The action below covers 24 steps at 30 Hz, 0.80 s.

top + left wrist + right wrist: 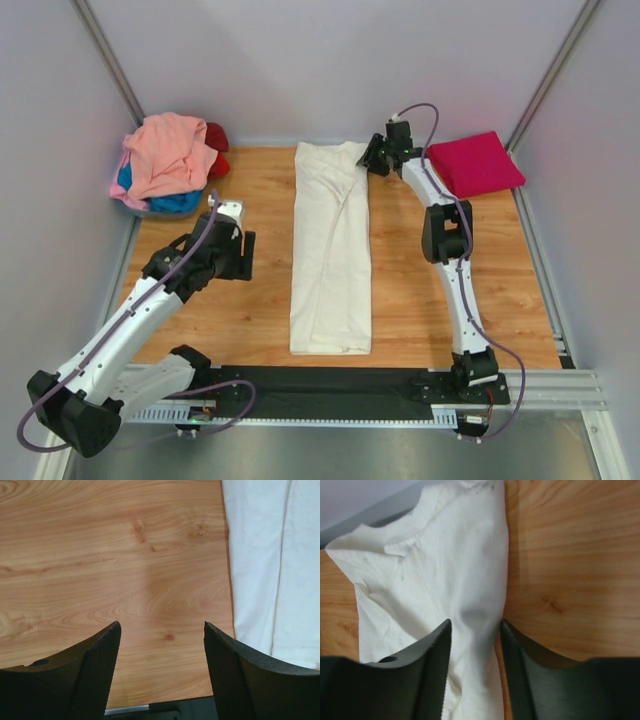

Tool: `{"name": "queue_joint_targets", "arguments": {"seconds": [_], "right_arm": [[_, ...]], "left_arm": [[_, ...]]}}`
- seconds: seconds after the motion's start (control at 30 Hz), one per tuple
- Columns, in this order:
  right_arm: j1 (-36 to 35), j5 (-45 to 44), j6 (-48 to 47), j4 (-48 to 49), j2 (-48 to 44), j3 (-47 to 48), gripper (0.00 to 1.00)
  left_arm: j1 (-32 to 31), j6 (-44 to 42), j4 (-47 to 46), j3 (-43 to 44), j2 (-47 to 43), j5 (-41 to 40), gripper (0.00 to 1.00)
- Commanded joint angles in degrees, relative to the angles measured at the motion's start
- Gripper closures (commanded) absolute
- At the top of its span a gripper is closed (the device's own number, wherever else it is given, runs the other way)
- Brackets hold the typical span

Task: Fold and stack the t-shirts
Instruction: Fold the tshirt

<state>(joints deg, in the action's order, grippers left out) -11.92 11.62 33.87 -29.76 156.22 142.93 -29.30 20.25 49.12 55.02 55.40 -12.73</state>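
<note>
- Overhead, the left pincer (pixel 236 252) hangs over bare wood to the left of the cream-white t-shirt (pixel 330 250), apart from it and holding nothing.
- The right pincer (pixel 375 158) is at the far right corner of that shirt, by the collar end.
- The cream-white t-shirt lies as a long narrow strip down the middle of the desk (pixel 250 310), running from the far edge towards the arm bases.
- A magenta t-shirt (pixel 475 163) lies folded square at the far right corner. A salmon-pink t-shirt (pixel 165 150) is heaped at the far left corner over a blue t-shirt (pixel 170 203), with a red t-shirt (pixel 217 140) just behind.
- Pale walls (pixel 330 60) close the desk in on three sides.
- From the left wrist, the left pincer (pixel 162 625) stands wide open above wood grain, empty; the shirt's long edge (pixel 270 565) runs down the right side.
- From the right wrist, the right pincer (pixel 474 625) is partly open, its jaws either side of the shirt's right edge (pixel 435 565). The cloth rises in a small ridge between them, not pinched. Bare desk (pixel 565 555) lies to the right, and wall (pixel 360 500) beyond the collar.
</note>
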Motion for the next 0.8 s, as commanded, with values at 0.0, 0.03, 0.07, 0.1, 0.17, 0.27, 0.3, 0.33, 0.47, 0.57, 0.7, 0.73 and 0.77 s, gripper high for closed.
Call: {"name": "queue_joint_targets", "arguments": {"seconds": [0.0,0.03,0.07,0.1,0.17,0.27,0.3,0.33,0.47,0.57,0.7,0.73,0.77], "right_arm": [[0.1,0.0,-1.0,7.8,1.3,3.5,0.5],[0.2,0.1,-1.4,8.6,1.2,3.9,0.44],[0.2,0.0,-2.6,9.4,0.8,4.4,0.31],[0.3,0.1,-3.3,9.4,0.2,4.7,0.24],[0.7,-1.1,-5.0,8.8,-3.9,3.7,0.11],[1.5,-2.8,-4.5,10.3,-12.1,-7.9,0.07],[2.2,-3.3,-3.6,10.5,-18.6,-11.8,0.06],[2.7,-3.8,-2.6,10.9,-22.7,-16.0,0.06],[1.7,-5.1,1.5,14.1,-41.5,-48.4,0.09],[-2.8,-9.8,0.5,13.9,-56.3,-66.8,0.11],[-8.5,-14.3,2.6,10.5,-72.2,-85.0,0.15],[-9.6,-14.2,3.7,10.2,-78.3,-88.6,0.17],[-12.0,-14.4,4.3,8.3,-80.8,-91.3,0.2]], "left_arm": [[-0.6,1.0,0.4,1.0,0.3,-0.8,0.26],[-0.7,1.1,0.3,1.0,0.5,-0.6,0.26],[-0.8,1.1,0.3,1.1,1.1,-0.6,0.26],[-0.8,1.2,0.4,1.3,1.4,-1.1,0.26],[-0.9,1.5,0.6,1.6,1.9,-1.4,0.27],[-1.5,3.0,0.9,1.4,2.3,-1.2,0.27],[-2.6,3.6,0.9,1.2,2.3,-1.4,0.27],[-3.0,4.4,0.9,1.0,2.5,-1.5,0.27],[-5.9,9.4,-1.0,-2.3,3.6,0.3,0.27],[-7.1,13.1,-5.6,-7.5,3.0,5.2,0.28],[-9.1,15.8,-10.4,-14.2,1.5,8.5,0.28],[-9.7,16.3,-10.8,-15.3,1.2,9.1,0.29],[-10.2,16.7,-11.9,-17.5,1.1,10.3,0.29]]}}
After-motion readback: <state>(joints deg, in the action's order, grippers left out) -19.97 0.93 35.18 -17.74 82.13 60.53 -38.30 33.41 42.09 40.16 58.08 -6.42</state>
